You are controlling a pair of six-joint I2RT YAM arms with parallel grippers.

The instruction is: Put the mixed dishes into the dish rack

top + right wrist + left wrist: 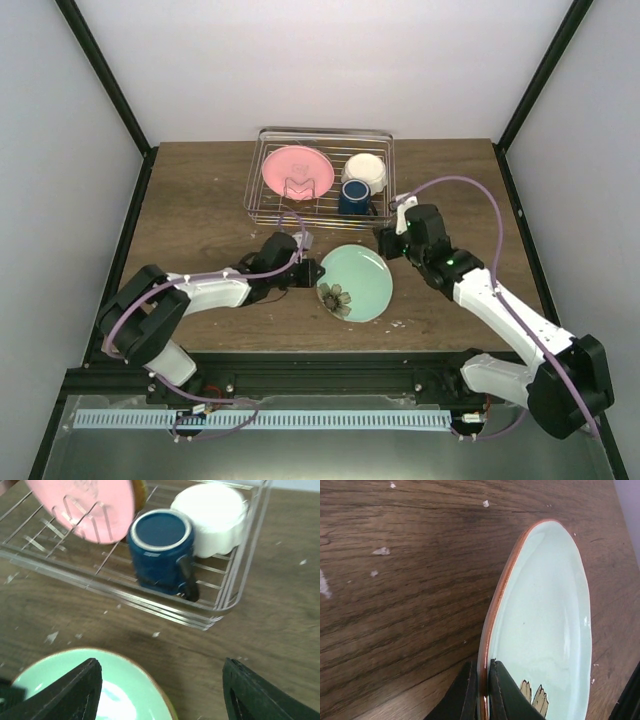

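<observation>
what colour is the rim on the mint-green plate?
The mint-green plate has a reddish-brown rim, clearest in the left wrist view.

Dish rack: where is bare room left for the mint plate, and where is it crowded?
Free: the near-left strip of the dish rack, between the pink plate and the near rail, and a slim gap between that plate and the blue mug. Crowded: the right end, where mug and white bowl sit close together.

A glossy, glazed mint-green plate [545, 630]; a matt, dark-grained wooden worktop [410, 580]; a shiny silver metal-wire dish rack [150, 606]; a smooth, glazed dark blue mug [160, 555].
</observation>
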